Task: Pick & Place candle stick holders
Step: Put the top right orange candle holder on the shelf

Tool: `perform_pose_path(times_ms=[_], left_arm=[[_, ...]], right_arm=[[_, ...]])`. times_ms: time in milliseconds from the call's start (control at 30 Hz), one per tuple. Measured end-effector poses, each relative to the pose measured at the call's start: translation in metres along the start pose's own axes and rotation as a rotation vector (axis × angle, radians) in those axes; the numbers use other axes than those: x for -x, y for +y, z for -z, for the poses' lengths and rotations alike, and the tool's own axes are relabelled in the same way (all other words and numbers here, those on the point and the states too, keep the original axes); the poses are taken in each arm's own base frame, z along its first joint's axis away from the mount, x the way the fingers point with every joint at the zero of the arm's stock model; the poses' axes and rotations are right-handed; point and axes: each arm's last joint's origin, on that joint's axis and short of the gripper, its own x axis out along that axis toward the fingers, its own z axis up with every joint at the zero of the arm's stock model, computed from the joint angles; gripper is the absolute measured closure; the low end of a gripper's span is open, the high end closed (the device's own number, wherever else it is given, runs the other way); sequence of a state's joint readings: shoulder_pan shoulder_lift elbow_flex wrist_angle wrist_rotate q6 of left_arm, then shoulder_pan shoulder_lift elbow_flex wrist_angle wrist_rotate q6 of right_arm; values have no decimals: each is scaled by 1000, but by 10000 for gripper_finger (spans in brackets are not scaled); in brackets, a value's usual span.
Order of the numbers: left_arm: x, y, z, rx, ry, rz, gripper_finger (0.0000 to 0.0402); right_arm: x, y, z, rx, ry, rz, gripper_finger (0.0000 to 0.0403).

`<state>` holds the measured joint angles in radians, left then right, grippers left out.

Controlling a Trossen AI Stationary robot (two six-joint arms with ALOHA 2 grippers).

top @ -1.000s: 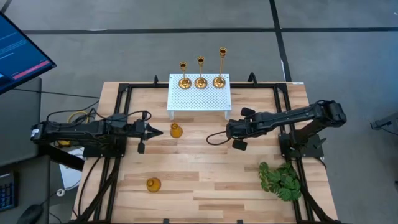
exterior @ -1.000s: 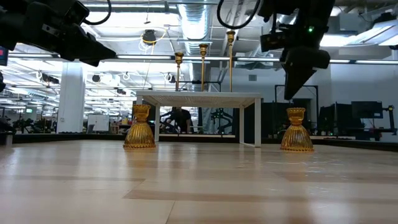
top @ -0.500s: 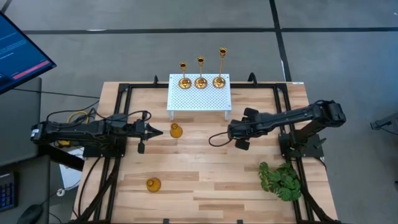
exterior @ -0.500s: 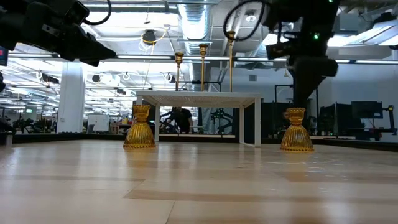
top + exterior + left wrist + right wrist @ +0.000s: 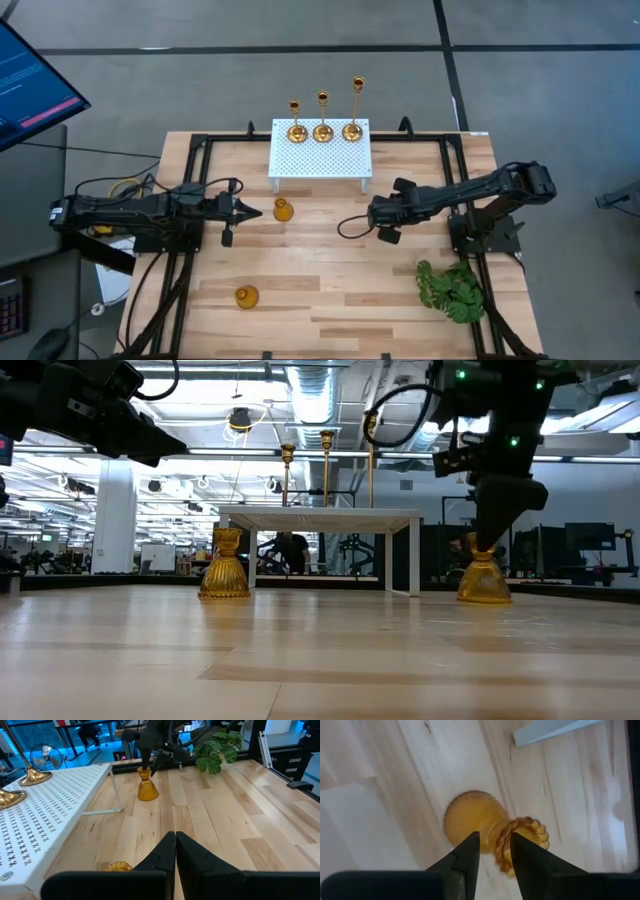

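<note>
Three slim brass sticks stand on their round bases on the white perforated stand. One squat amber holder stands on the table just off my shut left gripper. Another holder stands near the front left. My right gripper is down over a third squat holder, which the gripper hides in the high view. This holder also shows in the left wrist view. My right gripper has the third holder's narrow neck, just under its ruffled rim, between its two fingers. The fingers come from above and point down. The holder stands upright with its bulbous base on the table.
A green leafy plant lies at the near right. The black frame rails run along the table's sides. Bare wood lies between the arms and toward the near edge.
My right gripper has gone down and a little toward the table's right edge, onto the third holder, and its fingers now stand about the neck. The holder has slid slightly along the table with it.
</note>
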<state>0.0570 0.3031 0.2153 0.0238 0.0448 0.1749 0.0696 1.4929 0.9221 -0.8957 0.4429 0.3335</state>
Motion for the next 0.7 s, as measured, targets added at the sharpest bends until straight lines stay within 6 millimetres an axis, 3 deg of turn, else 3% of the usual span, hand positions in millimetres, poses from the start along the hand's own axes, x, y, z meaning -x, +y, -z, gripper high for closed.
perform_pose_path(times_ms=[167,433,700], left_arm=[[0,0,0,0,0,0,389],[0,0,0,0,0,0,389],[0,0,0,8,0,0,389]], right_arm=[[-5,1,4,-10,3,15,314],[-2,-1,3,-18,-1,36,384],[25,-10,-8,11,52,42,384]])
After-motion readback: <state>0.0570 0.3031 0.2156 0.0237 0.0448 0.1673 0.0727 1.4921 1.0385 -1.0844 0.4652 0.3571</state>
